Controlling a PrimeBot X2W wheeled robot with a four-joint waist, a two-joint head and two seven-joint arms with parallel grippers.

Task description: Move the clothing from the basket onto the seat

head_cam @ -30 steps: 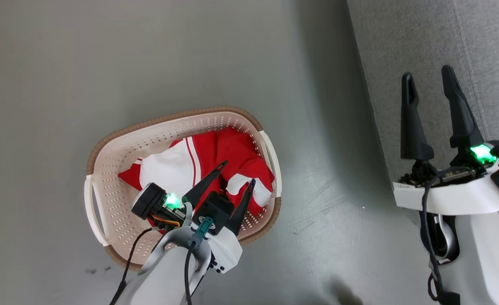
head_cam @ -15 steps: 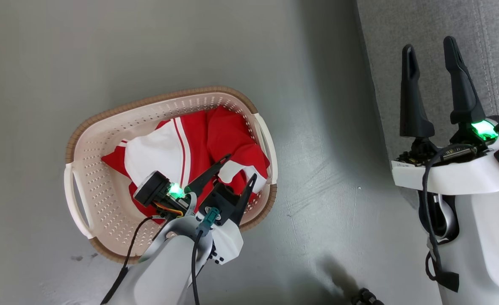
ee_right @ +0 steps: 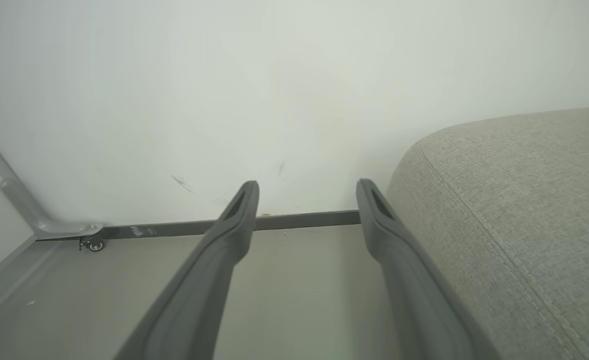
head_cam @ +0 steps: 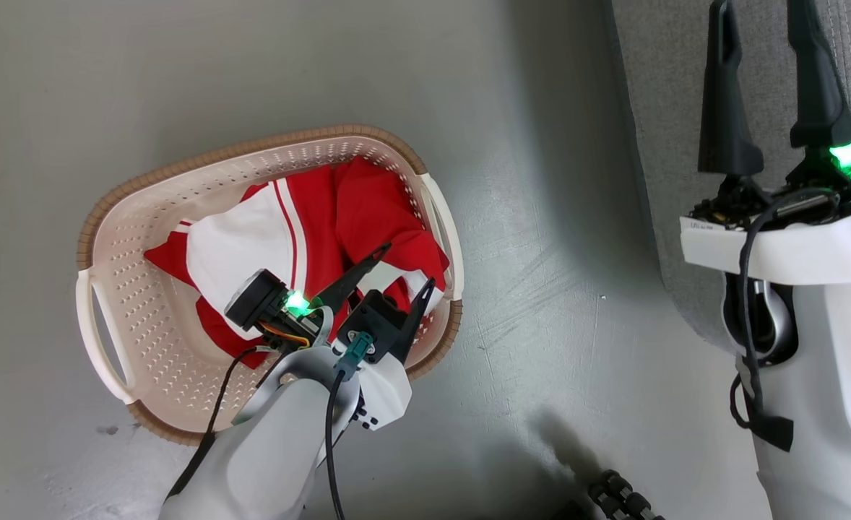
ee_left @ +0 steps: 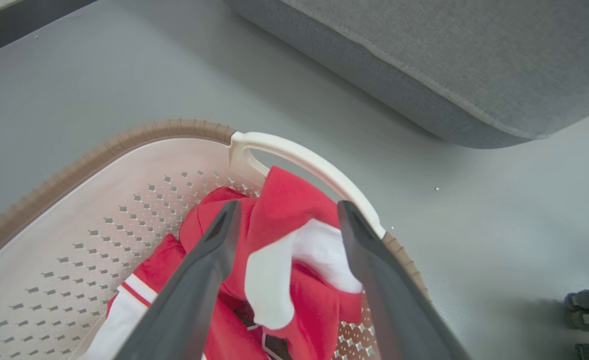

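red-and-white clothing [head_cam: 324, 209], cream basket [head_cam: 144, 303], apparently grey seat [head_cam: 664, 108]

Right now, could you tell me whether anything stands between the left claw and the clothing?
Nothing visible does. The open left claw hangs over the clothing in the basket; the left wrist view shows a red-and-white fold straight ahead.

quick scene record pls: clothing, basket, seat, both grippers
clothing: red-and-white pile, in the basket
basket: cream, brown rim, on the floor
seat: grey sofa, right of the basket, apart from it
left gripper: open, fingers either side of a red-and-white fold, not closed on it
right gripper: open, empty, by the seat
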